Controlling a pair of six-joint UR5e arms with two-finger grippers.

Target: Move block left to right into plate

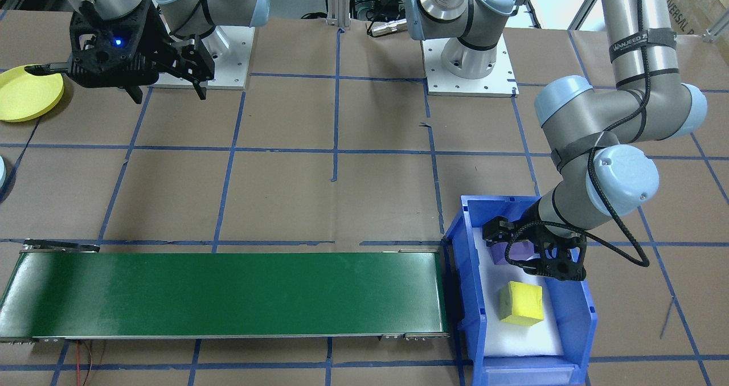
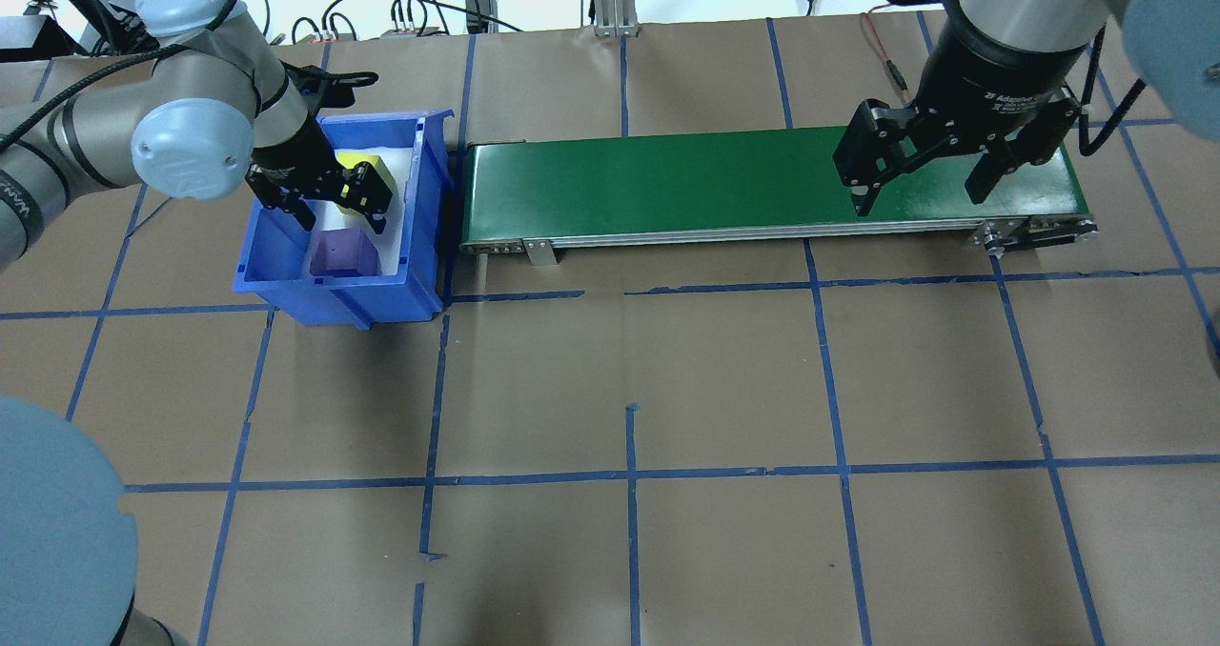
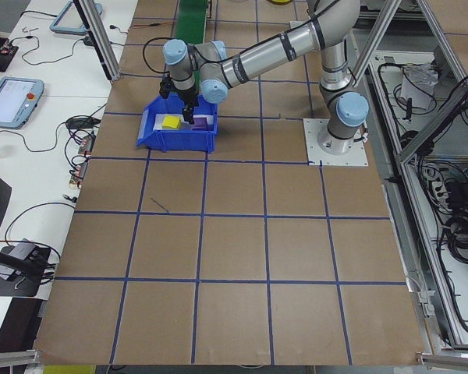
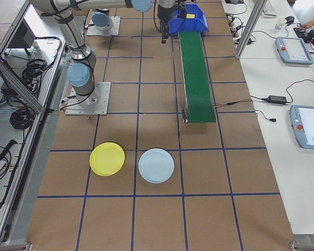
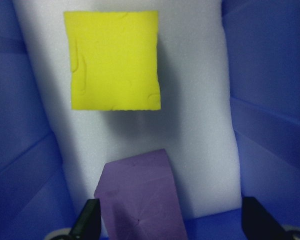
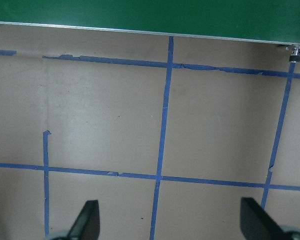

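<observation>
Here the left gripper [image 5: 167, 227] hangs inside the blue bin [image 2: 276, 274] with its jaws spread wide and nothing between them, the two black fingertips [image 5: 87, 222] standing either side of the purple block [image 5: 140, 197], which lies tilted on the white foam liner [image 5: 200, 125]. Just beyond it on the same liner sits the yellow block [image 5: 115, 60], square and flat to the camera. Both blocks look like soft foam, their faces dimpled and creased, so I judge them light, easily squashed and not slippery; a moderate squeeze across two opposite flat sides, near mid-height, should hold one without crushing it. The purple one's tilt means its faces may not meet the pads squarely. The right gripper [image 2: 920, 174] hovers above bare table beside the green conveyor belt [image 2: 667, 184], also spread open and carrying nothing. The yellow plate [image 4: 107, 158] lies on the brown table [image 2: 629, 532] well apart from the bin, beside a pale blue plate [image 4: 156, 165]. Only the left wrist view shows the purple block's tilt and surface creases; the overhead view hides both plates, while the right side view shows both whole and the front-facing view catches only part of the yellow plate and a sliver of the pale blue one.
</observation>
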